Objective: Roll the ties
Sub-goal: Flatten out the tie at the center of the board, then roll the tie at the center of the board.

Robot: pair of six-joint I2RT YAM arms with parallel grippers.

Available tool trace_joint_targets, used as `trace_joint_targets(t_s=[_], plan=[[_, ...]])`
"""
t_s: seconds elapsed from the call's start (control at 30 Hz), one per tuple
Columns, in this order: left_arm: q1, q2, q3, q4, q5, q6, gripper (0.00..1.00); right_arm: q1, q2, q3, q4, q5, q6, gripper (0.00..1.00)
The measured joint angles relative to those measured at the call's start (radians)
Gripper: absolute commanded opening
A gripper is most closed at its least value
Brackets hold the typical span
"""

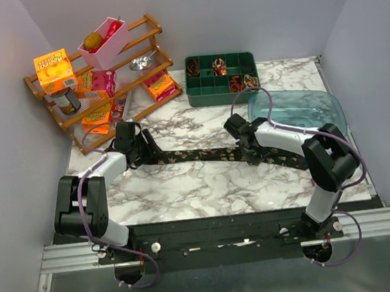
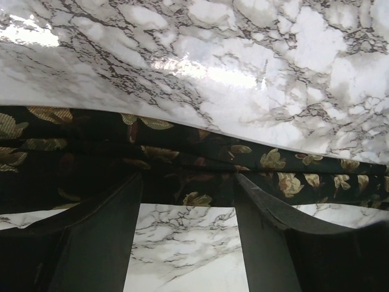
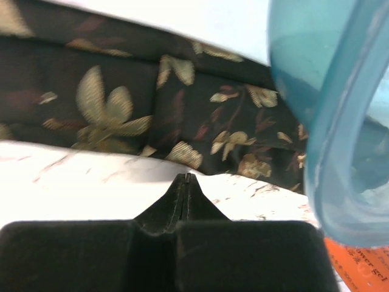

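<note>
A long, soft, dark tie [image 1: 203, 155] with gold leaves is laid flat on the shiny marble table [image 1: 206, 186]. The left gripper [image 2: 188, 176] is spread wide at its edge. The right gripper [image 3: 186, 180] is squeezed shut, empty. The leaf shapes are shown most clearly up close.

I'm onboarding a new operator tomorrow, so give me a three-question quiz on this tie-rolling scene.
1. True or false: the long tie on the marble table is already rolled up.
2. Which claw stands open? A) left claw B) right claw C) both
3. Fill in: the coiled ties at the back sit in a green ____.
Key: 1 false, it lies stretched out flat. 2 A; the right one is shut. 3 tray.
</note>
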Motion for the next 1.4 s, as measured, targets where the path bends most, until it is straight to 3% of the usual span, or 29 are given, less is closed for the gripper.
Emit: trace_joint_targets(t_s=[0.37, 0.83, 1.4], plan=[[-0.001, -0.091, 0.0, 0.058, 0.088, 0.012, 0.77, 0.0, -0.187, 0.035, 0.094, -0.228, -0.1, 0.01], [-0.001, -0.117, 0.0, 0.066, 0.109, 0.012, 0.79, 0.053, 0.167, 0.291, 0.142, -0.264, -0.119, 0.01], [-0.001, -0.131, 0.01, 0.041, 0.067, 0.021, 0.79, 0.055, 0.114, 0.165, 0.162, -0.228, -0.119, 0.01]])
